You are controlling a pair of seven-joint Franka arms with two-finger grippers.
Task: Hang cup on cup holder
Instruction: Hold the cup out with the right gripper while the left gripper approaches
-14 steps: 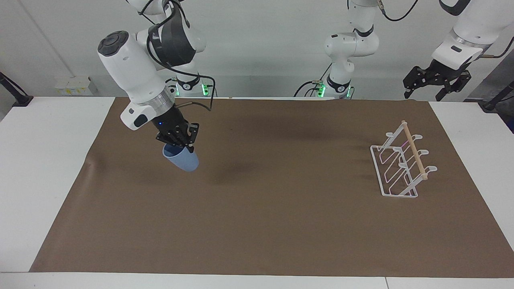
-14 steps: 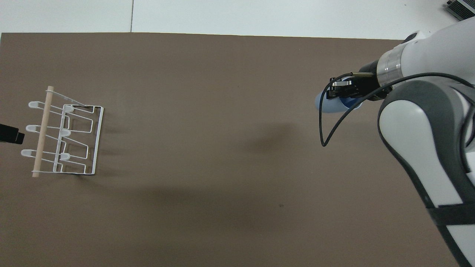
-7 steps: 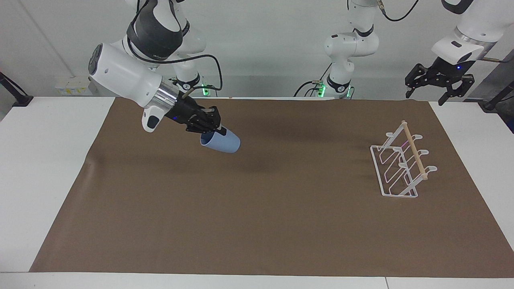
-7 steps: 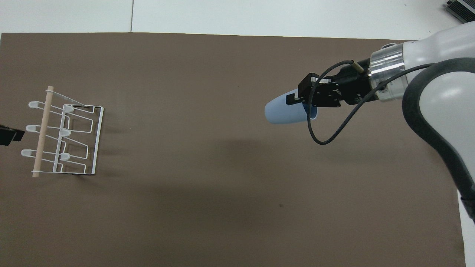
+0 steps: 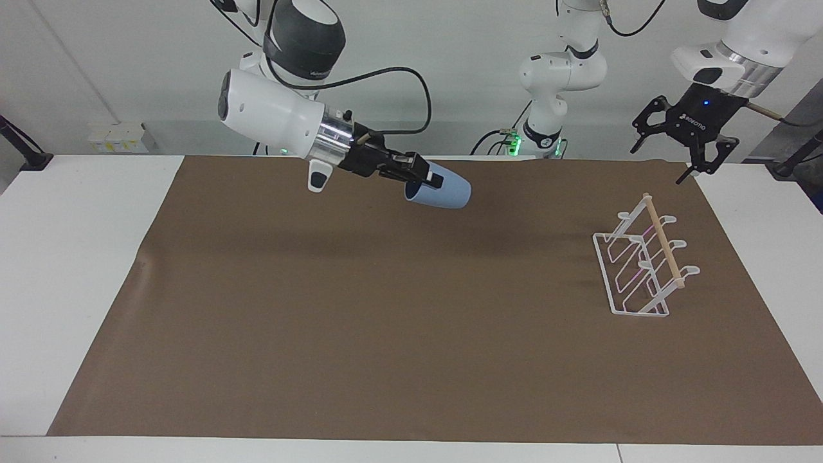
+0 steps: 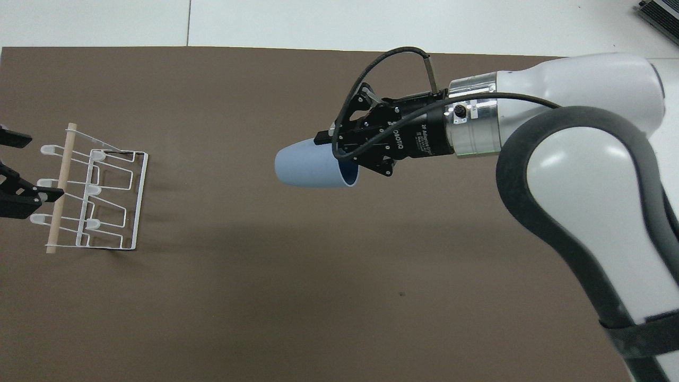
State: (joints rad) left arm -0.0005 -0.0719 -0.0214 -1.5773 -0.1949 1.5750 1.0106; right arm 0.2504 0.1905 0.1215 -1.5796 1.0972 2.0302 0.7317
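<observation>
Right gripper (image 5: 421, 178), clamped on the cup's (image 5: 443, 191) rim (left gripper (image 5: 691, 138) open above), should carry level toward cup holder (image 5: 643, 267), well ahead.

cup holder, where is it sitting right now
The white wire cup holder stands on the brown mat at the left arm's end of the table, empty, with the open left gripper in the air close by.
</observation>
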